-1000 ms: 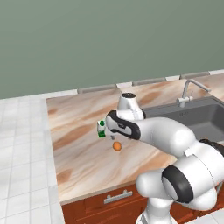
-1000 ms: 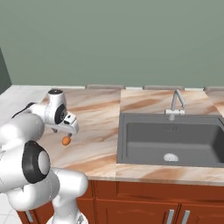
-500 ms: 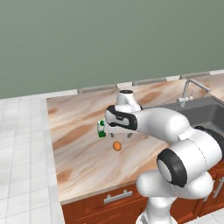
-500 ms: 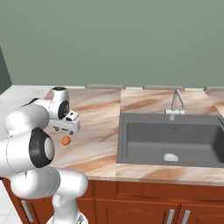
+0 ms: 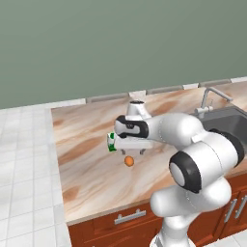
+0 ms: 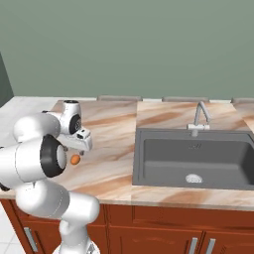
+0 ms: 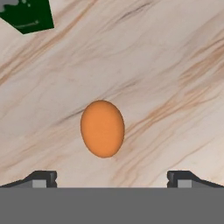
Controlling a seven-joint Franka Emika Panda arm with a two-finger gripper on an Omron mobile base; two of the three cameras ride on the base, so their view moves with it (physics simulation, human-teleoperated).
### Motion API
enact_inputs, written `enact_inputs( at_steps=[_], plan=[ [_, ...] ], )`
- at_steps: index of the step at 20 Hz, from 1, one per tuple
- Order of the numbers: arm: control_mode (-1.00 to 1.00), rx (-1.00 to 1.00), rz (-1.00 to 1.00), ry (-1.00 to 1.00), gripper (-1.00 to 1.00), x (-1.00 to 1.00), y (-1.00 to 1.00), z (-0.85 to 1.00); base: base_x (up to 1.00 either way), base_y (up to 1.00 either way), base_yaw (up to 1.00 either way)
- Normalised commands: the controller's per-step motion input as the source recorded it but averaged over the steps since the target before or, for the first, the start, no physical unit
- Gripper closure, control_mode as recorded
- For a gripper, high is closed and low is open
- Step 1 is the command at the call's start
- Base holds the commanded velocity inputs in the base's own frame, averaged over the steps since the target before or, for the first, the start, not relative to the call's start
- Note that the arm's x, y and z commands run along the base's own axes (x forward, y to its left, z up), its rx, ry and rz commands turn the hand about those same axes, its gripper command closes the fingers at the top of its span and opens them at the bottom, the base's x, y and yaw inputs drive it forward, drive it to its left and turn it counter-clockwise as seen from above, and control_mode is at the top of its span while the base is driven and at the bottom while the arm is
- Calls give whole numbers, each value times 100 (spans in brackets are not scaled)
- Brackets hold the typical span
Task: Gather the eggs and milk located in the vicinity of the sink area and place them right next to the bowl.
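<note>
Here the gripper (image 7: 111, 177) hangs over the marble counter (image 5: 87, 178), jaws spread wide and holding nothing; in the hand view the two dark fingertips (image 7: 41, 178) stand well apart with the egg (image 7: 102, 128) lying on the counter between them and a little ahead, not touched. Left base view: egg (image 5: 129, 161) sits on the counter just below the hand, apart from it. Milk (image 5: 111, 142), white carton with green band, stands on the counter close to the hand's left end; contact cannot be told. In the hand view its dark green lower part shows at the upper left corner, well apart from the egg. Right base view: egg (image 6: 75, 159) beside the arm, sink (image 6: 196, 161) with silver tap (image 6: 199, 116) well off to the right.
</note>
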Motion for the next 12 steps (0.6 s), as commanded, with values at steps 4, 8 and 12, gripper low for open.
enact_inputs(
  at_steps=[4, 8, 12],
  plan=[
    [-100, 0, 0, 0, -100, 2, 0, -37, 0, 0, 0],
    [-100, 0, 0, 0, -100, 8, 0, -21, 0, 0, 0],
    [-100, 0, 0, 0, -100, 12, 3, -13, 0, 0, 0]
  ],
)
